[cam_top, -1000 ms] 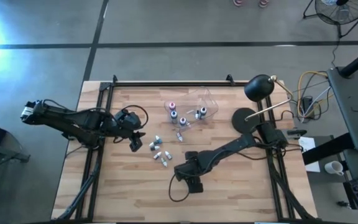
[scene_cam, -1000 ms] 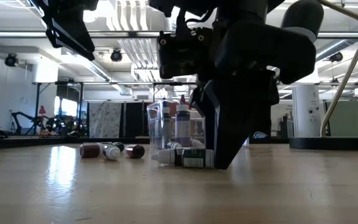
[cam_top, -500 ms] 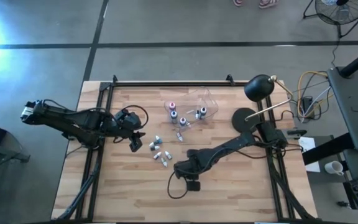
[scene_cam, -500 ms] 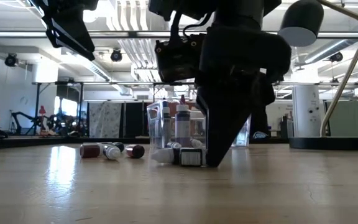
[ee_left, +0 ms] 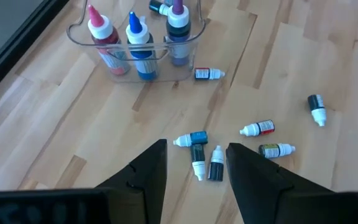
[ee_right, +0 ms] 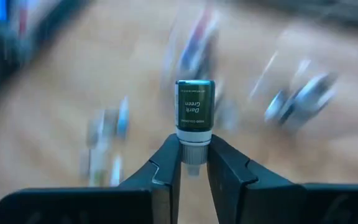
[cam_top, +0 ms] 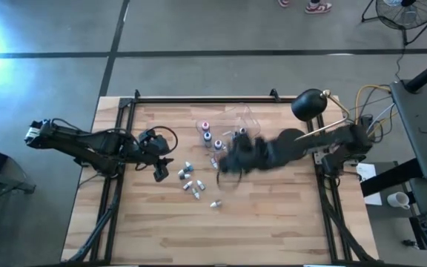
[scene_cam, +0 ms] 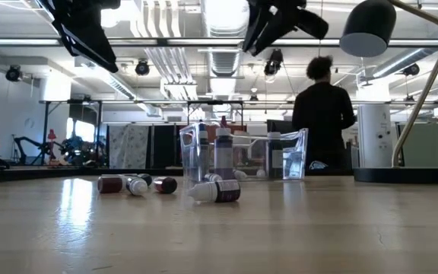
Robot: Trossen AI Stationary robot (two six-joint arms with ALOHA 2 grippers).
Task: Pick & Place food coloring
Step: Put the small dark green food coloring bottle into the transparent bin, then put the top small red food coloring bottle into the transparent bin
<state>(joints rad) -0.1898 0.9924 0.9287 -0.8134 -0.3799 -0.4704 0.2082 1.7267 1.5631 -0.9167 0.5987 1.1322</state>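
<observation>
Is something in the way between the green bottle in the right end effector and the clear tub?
Nothing visible is. The right end effector holds the dark green bottle by its cap, high above the table and near the clear tub. Three upright bottles already fill one side of the tub, so it should aim beside them.

Seven loose bottles (ee_left: pixel 257 129) lie on the wood in the left wrist view. One clear tub (ee_left: pixel 79 37) holds three upright bottles (ee_left: pixel 138 43), with a fourth lying behind them, partly cut off. One dark green bottle (ee_right: pixel 195 106) sits in the right gripper (ee_right: pixel 193 163); one desk lamp (cam_top: pixel 310 104), one person (scene_cam: pixel 323 114).
</observation>
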